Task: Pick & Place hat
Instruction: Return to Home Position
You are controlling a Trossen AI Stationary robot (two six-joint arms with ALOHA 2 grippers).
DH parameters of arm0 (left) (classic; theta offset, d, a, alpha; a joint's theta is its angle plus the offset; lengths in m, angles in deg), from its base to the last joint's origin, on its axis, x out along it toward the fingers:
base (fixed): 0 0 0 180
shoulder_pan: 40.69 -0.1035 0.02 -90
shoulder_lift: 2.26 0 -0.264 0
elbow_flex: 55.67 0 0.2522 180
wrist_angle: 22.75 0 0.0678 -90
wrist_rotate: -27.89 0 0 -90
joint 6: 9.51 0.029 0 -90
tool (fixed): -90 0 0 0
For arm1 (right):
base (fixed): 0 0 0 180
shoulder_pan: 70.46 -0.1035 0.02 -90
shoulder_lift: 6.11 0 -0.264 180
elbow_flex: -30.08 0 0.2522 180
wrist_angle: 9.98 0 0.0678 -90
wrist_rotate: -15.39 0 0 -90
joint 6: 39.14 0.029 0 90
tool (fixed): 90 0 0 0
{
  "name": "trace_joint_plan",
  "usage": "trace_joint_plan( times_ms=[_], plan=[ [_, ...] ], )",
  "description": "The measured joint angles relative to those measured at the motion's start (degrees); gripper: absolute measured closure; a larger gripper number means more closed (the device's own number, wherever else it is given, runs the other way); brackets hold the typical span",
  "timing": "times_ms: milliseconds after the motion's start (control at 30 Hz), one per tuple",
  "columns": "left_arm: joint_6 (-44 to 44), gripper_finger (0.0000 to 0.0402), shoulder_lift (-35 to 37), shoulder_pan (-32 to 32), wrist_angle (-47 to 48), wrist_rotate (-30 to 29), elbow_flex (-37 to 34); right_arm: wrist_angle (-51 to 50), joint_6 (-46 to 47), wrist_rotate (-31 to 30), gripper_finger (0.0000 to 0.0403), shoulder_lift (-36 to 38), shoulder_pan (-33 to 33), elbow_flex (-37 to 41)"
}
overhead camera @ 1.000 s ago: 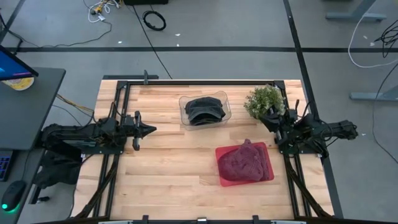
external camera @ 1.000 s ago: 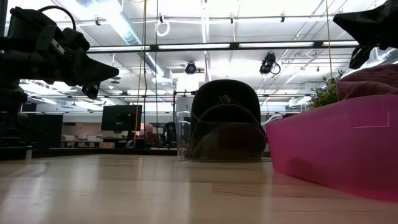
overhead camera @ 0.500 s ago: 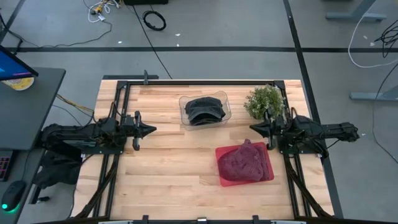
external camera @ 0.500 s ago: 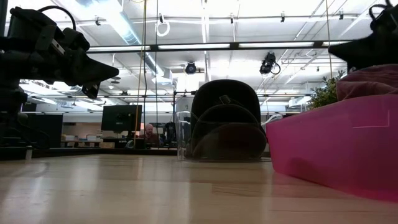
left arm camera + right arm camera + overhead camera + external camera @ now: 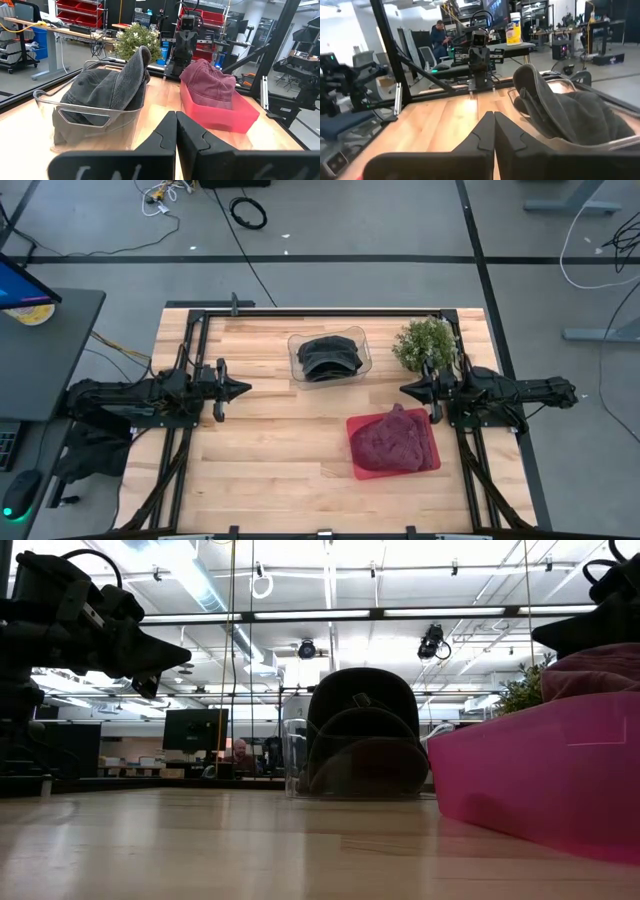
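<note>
A dark grey hat (image 5: 328, 356) lies in a clear bin (image 5: 295, 348) at the table's far middle; it also shows as the grey hat (image 5: 107, 85) in the left wrist view and the grey hat (image 5: 560, 112) in the right wrist view. A maroon hat (image 5: 390, 439) fills a pink bin (image 5: 433, 450) right of centre. My left gripper (image 5: 245, 389) hovers shut near the left edge. My right gripper (image 5: 403, 388) hovers shut between the plant and the pink bin, pointing toward the table's left.
A small potted plant (image 5: 424, 343) stands at the far right, just beyond my right arm. Black frame rails (image 5: 190, 360) run along both sides. Bare wood lies between the two grippers and along the near edge.
My right gripper has turned slightly and come down, and has reached out a little toward the table's middle. My left arm and both hats have kept still.
</note>
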Motion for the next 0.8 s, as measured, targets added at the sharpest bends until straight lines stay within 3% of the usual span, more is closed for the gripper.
trace_joint_plan(
  times_ms=[233,800],
  plan=[
    [0.0,0.0399,0.0,0.0,0.0,0.0,0.0,0.0,6.4,0.0,0.0387,0.0,0.0,0.0],
    [0.0,0.0399,0.0,0.0,0.0,0.0,0.0,0.0,6.6,0.0,0.0385,0.0,0.0,0.0]
  ],
)
